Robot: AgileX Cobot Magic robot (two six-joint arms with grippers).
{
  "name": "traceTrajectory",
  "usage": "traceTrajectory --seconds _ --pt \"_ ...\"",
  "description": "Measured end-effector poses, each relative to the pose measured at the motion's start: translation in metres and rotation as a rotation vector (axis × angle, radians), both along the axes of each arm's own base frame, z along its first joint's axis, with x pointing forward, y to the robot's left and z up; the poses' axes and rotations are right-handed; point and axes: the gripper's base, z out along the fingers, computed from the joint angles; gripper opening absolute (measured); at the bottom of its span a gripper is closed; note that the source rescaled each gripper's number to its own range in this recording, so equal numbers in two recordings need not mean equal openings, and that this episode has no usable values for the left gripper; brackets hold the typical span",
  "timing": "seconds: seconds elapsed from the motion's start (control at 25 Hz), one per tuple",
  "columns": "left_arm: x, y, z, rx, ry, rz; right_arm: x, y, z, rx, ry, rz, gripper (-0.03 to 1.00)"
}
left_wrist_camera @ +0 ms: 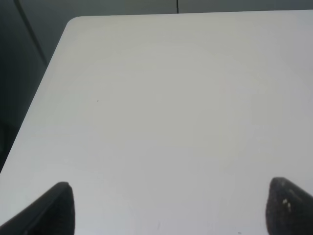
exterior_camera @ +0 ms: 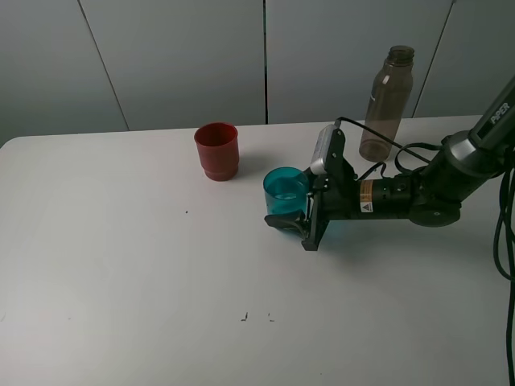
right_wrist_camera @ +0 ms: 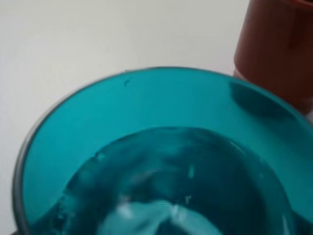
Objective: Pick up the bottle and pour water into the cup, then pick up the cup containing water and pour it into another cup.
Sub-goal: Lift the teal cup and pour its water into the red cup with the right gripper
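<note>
The cup point(exterior_camera: 286, 189), a teal translucent tumbler with water in it, stands on the white table right of centre. My right gripper point(exterior_camera: 291, 204) reaches in from the right and is shut on the cup, one finger in front of it and one behind. The right wrist view looks down into the cup point(right_wrist_camera: 161, 147) and shows the water inside. The red cup point(exterior_camera: 216, 150) stands upright to the cup's back left, apart from it, and shows in the right wrist view as the red cup point(right_wrist_camera: 279, 49). The bottle point(exterior_camera: 389, 104) stands upright at the back right. My left gripper point(left_wrist_camera: 168, 205) is open over bare table.
The white table point(exterior_camera: 121, 281) stretches left and forward of the cups. Its back edge meets grey wall panels point(exterior_camera: 177, 56). Black cables point(exterior_camera: 507, 225) hang along the right edge, and another cable loops between the right arm and the bottle's base.
</note>
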Motion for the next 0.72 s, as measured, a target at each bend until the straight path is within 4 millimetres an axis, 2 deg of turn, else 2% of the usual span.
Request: traceTrajectory --seconds 0.72 --pt "0.0 0.0 0.0 0.003 0.0 -0.002 0.0003 0.0005 0.0004 0.005 -0.001 -0.005 0.07"
